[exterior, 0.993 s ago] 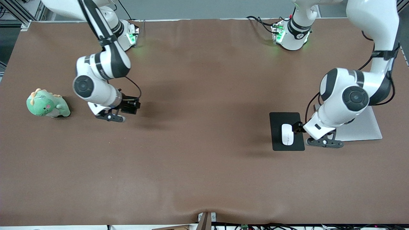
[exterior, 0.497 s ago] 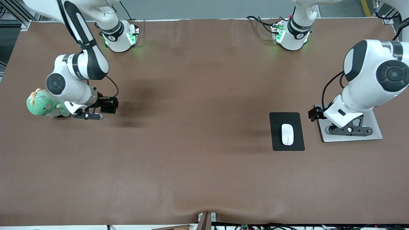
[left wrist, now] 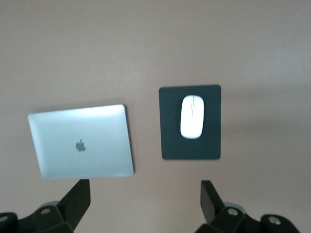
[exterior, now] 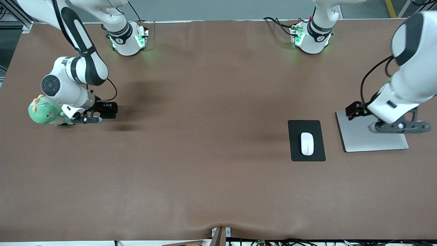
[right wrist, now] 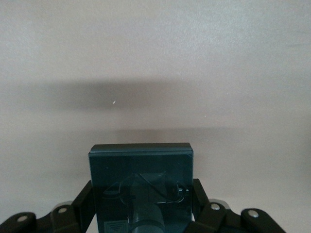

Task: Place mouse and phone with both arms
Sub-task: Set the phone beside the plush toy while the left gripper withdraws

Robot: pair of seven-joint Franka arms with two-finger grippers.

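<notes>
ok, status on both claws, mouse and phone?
Left claw open, empty, over the laptop. Right claw shut on phone, beside the green plush. Mouse sits on its pad. Nothing blocking.

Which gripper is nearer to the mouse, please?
The left gripper, open over the laptop beside the mouse. The right gripper holds the phone by the plush dinosaur.

A brown cloth [exterior: 211, 164] covers the table, with grey floor along its robot-side edge.
</notes>
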